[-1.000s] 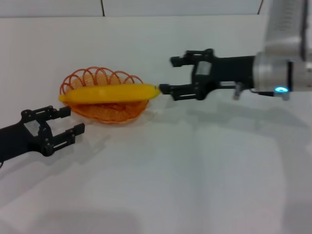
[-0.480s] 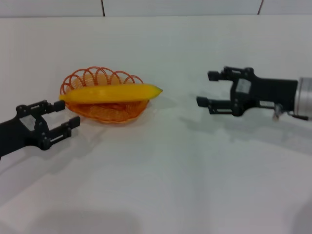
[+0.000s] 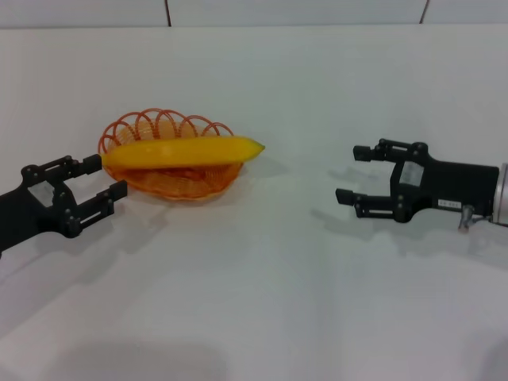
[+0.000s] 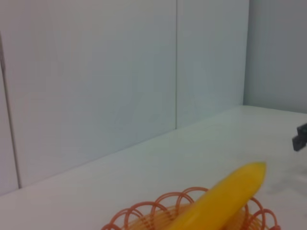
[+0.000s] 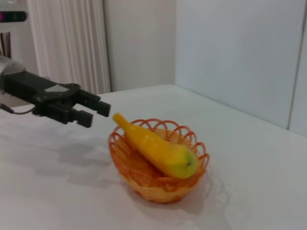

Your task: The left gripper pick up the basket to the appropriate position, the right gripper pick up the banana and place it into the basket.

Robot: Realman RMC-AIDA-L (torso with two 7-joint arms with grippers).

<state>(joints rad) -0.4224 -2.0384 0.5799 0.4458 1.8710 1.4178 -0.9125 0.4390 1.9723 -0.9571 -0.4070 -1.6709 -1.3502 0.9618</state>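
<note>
Banana (image 3: 182, 151) lies across basket (image 3: 178, 181); left pincer (image 3: 101, 178) beside it, right pincer (image 3: 351, 174) apart, both wide.

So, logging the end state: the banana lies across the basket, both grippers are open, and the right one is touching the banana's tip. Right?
Not quite: in the head view the right gripper is well clear of the banana. The rest holds: it lies across the basket, left gripper open.

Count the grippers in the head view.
2. The left gripper sits open just left of the basket, which holds the banana. The right gripper hangs open, well to the basket's right.
</note>
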